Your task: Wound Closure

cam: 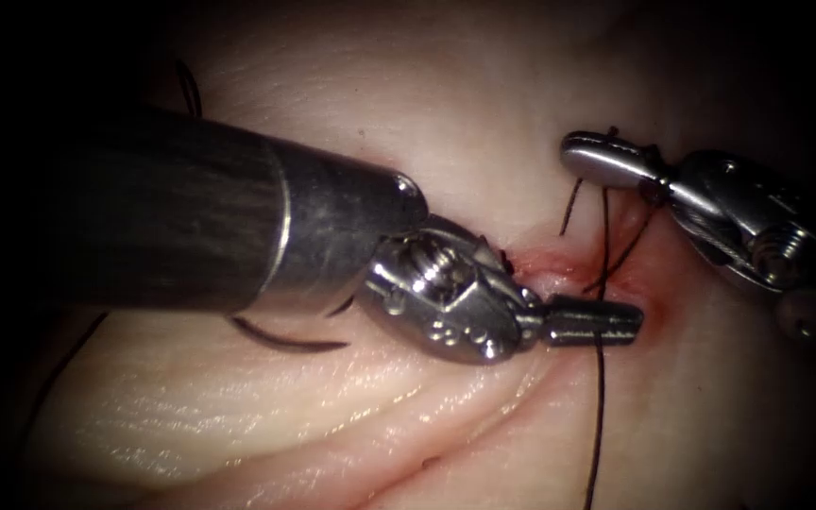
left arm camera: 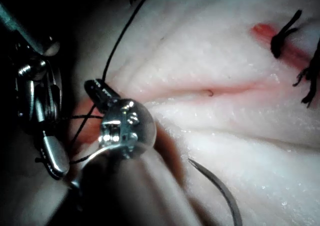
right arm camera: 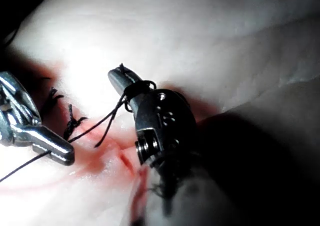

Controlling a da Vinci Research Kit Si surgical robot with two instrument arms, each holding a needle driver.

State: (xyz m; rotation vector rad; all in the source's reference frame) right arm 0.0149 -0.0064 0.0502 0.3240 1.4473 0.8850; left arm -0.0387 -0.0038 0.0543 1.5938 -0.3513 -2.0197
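The left tool (cam: 589, 321) sits over the cut (cam: 559, 269) in the tissue (cam: 427, 94), its jaws pressed together on the thread (cam: 601, 416), which runs from the cut toward the viewer; the right tool (cam: 606, 159), to the right of the cut, has thread wound around its closed jaws, though I cannot tell whether a strand is actually pinched between them; the needle (cam: 285, 338) lies free on the tissue left of the cut, held by neither tool, partly hidden under the left tool's shaft. By my judgement the thread is thin, limp and slick, best gripped lightly away from knots; the needle is stiff, best taken along its body; the tissue is soft and yielding. The needle's ends are hard to make out.
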